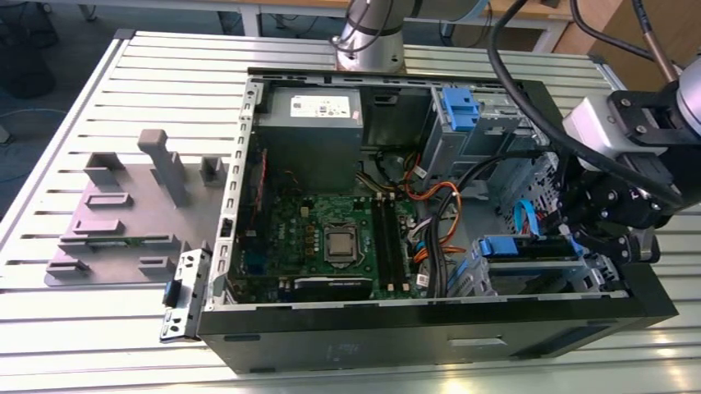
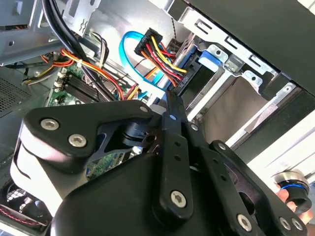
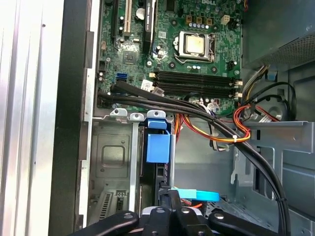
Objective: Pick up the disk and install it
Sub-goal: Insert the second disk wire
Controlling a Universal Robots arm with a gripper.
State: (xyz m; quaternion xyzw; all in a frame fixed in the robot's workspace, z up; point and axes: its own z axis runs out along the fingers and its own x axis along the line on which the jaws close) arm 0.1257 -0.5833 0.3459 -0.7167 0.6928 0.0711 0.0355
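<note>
- The disk (image 1: pixel 513 246) sat on edge in the lower drive bay (image 3: pixel 113 157) of the open computer case (image 1: pixel 438 332), at the corner on the exterior view's right.
- In the first wrist view its blue carrier bracket (image 3: pixel 158 147) stood between the bay's metal rails.
- Its long axis ran from the bracket's tab end, beside the motherboard (image 1: pixel 328 230), straight back toward the gripper (image 1: pixel 577 235).
- That put the disk directly ahead of the fingertips and in line with them, not off to one side.
- In the first wrist view the gripper (image 3: pixel 171 196) was at the far end of the disk, just beside a light blue cable (image 3: pixel 197 195). I could not tell whether it touched the disk.
- In both wrist views the fingers looked pressed together, with nothing visible between them. I judged the jaws clenched and empty.
- The arm reached down into the case from the exterior view's right, wrist low over the bay and close to the bundle of power cables (image 2: pixel 157 54).
</note>
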